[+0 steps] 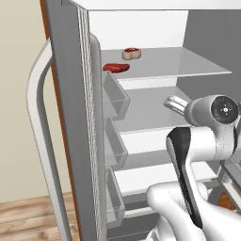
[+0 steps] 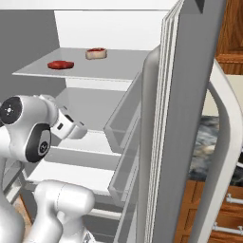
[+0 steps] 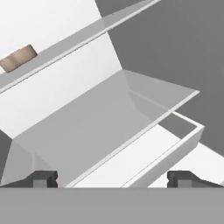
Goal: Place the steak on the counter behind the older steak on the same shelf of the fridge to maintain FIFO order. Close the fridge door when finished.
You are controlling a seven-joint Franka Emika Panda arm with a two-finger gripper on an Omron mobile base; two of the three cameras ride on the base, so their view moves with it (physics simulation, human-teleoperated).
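Steak (image 1: 132,53) sits on the top shelf (image 1: 188,66), behind the older steak (image 1: 116,68). Gripper (image 3: 112,178) fingers spread, empty, in front of the fridge (image 2: 118,28) shelves. Risk: swinging the fridge door (image 2: 190,118) shut now would likely clip the arm; retract first.

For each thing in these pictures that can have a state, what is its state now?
fridge door: open, clear bins on its inner face
steak: lying on the top shelf, behind the older steak, apart from it
older steak: flat on the same shelf, near its front edge
gripper: open, holding nothing, below the top shelf
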